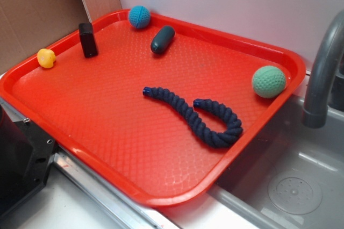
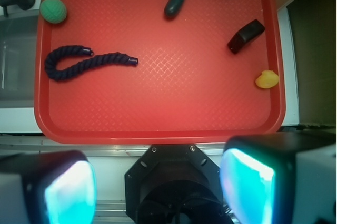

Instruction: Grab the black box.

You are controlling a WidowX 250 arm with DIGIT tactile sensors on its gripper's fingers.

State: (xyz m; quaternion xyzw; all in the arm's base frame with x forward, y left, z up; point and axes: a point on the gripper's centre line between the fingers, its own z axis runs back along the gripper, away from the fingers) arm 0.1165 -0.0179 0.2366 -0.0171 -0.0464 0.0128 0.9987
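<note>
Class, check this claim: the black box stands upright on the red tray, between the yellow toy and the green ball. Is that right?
Not quite. The black box does stand upright on the red tray, but it sits between the yellow toy and the blue ball, not the green ball, which lies at the tray's opposite side. The exterior view shows this.

Tray (image 1: 107, 148) rests beside a sink (image 1: 290, 186), faucet (image 1: 322, 73) at its right. On the tray, exterior view: box (image 1: 88, 40) stands upright near the far-left corner; toy duck (image 1: 46, 58) to its left at the rim; ball (image 1: 139, 17) behind-right; capsule (image 1: 162, 39) right of the box; second ball (image 1: 269, 81) at the right edge; rope (image 1: 199, 116) lies mid-tray.
</note>
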